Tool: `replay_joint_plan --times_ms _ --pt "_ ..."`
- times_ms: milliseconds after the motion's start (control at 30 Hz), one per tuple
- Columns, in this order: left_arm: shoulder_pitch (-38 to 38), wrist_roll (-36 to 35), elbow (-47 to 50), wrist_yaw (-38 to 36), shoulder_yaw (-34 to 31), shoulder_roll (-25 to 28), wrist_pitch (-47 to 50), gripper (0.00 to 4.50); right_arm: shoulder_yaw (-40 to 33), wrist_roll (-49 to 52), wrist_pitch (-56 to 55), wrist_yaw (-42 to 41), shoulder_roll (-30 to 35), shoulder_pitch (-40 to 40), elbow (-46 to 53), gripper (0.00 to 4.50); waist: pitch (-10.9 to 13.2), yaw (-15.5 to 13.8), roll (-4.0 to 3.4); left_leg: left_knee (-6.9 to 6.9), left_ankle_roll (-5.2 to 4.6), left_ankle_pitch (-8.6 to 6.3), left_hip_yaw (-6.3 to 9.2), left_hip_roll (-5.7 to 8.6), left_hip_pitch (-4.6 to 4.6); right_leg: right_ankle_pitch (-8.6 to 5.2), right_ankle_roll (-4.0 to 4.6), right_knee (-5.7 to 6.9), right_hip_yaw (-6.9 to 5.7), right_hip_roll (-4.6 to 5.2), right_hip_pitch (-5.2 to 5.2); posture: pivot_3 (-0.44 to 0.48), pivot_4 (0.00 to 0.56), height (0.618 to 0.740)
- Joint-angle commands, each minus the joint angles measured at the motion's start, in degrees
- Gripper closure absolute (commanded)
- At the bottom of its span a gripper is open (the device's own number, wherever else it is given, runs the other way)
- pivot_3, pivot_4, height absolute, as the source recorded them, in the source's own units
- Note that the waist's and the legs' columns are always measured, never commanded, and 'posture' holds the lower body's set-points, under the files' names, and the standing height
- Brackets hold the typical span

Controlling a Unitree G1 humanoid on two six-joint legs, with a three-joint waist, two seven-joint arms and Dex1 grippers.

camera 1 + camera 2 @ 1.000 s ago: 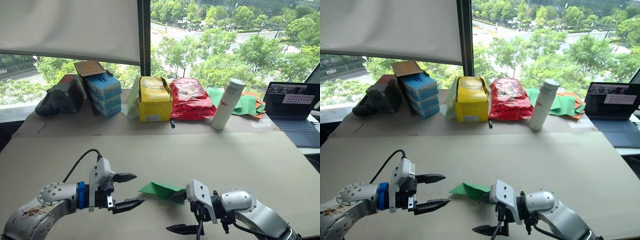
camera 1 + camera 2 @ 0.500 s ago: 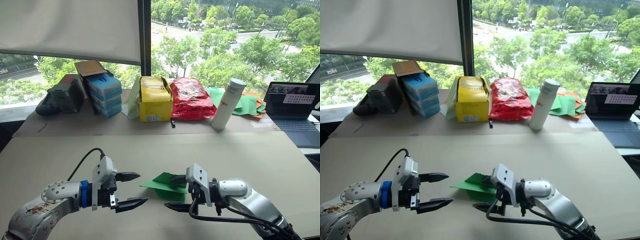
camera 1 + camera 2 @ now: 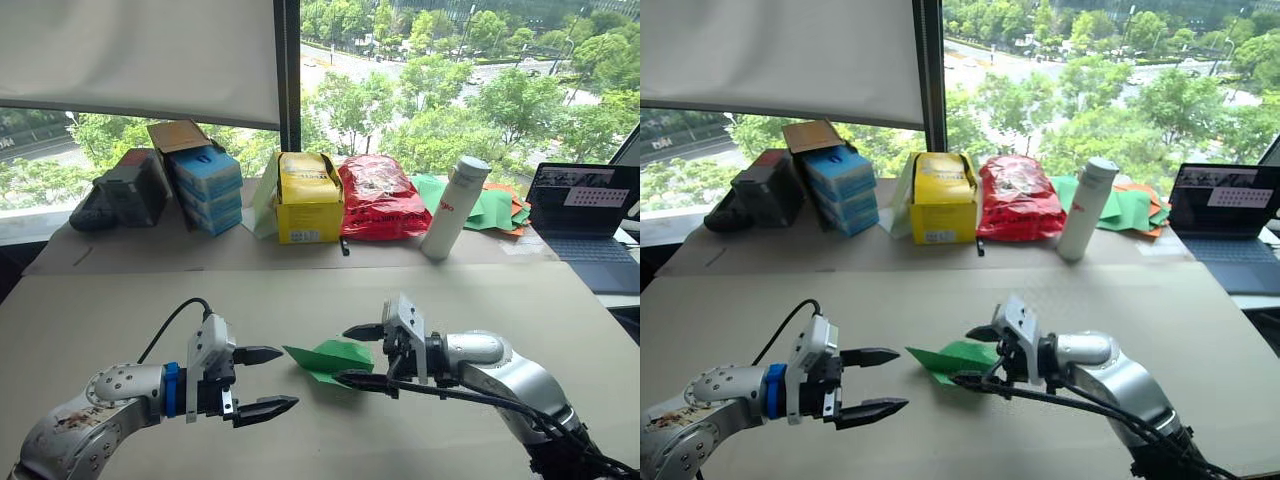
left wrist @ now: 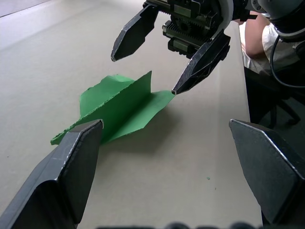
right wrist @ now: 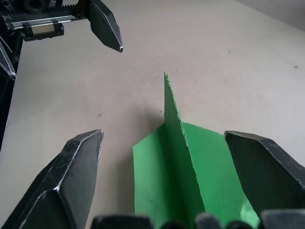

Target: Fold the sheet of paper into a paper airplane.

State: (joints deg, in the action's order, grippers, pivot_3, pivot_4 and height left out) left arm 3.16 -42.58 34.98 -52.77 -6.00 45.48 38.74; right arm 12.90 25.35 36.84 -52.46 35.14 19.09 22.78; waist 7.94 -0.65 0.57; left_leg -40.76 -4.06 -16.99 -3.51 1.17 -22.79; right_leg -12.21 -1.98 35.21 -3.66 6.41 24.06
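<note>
Left wrist view shows the paper airplane (image 4: 125, 107) lying on the table (image 4: 200, 157), already a pointed green wedge with a central fin standing up between two flatter wings, its nose toward the left gripper (image 3: 262, 382) and its tail just under the right gripper (image 3: 362, 355). Both grippers are spread wide and hold nothing; the right one's lower finger (image 4: 202, 62) ends right at the tail edge, though whether it touches the paper I cannot tell. The fold looks nearly finished, so the step in hand is probably firming up the keel or taking hold of it. To do that well, the right gripper should straddle the upright fin and close gently on it alone, since thin paper crumples easily. The left gripper, near the nose but apart from it, could steady the tip so the wedge does not slide away across the smooth table.
</note>
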Motion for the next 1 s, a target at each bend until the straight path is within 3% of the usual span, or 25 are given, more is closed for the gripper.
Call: replay_joint_plan --times_ms 33,233,500,933,1000 --pt "-0.3 0.6 0.1 -0.2 0.2 -0.2 -1.4 0.0 4.1 -7.1 -3.5 -0.6 2.4 4.7 -0.6 0.02 0.0 0.0 -0.01 0.0 0.0 0.0 -0.01 0.0 -0.01 0.0 0.0 0.01 0.0 0.0 0.02 0.0 0.15 0.74" --pt "0.1 1.1 0.3 0.7 0.3 -1.0 -1.8 0.0 12.5 -16.7 1.4 -1.2 5.8 12.6 -0.9 0.02 0.0 0.0 -0.02 0.0 0.0 0.01 -0.05 0.01 -0.06 0.0 0.0 0.02 -0.02 -0.02 0.08 0.0 0.15 0.74" --pt "2.2 2.1 0.4 1.1 0.3 -1.6 -2.8 0.0 15.5 -14.9 18.9 0.0 4.8 17.8 8.4 0.02 0.0 0.0 -0.03 -0.02 0.01 0.01 -0.03 -0.02 -0.08 0.0 0.0 0.0 -0.02 0.02 0.08 0.0 0.15 0.74" --pt "3.5 2.5 0.7 1.3 0.6 -2.5 -3.9 0.0 20.1 -16.9 21.5 4.5 2.7 18.7 6.2 0.02 0.0 0.1 -0.03 -0.01 0.01 0.01 -0.02 0.02 -0.07 0.0 0.01 0.01 -0.03 0.04 0.09 0.0 0.15 0.74" --pt "3.6 2.6 0.5 1.2 0.7 -2.5 -4.2 0.0 20.2 -16.6 21.7 4.6 2.5 18.8 6.2 0.54 0.0 0.2 -0.03 -0.01 0.02 0.01 -0.02 0.01 -0.07 0.0 0.01 0.02 -0.04 0.03 0.1 0.0 0.15 0.74"
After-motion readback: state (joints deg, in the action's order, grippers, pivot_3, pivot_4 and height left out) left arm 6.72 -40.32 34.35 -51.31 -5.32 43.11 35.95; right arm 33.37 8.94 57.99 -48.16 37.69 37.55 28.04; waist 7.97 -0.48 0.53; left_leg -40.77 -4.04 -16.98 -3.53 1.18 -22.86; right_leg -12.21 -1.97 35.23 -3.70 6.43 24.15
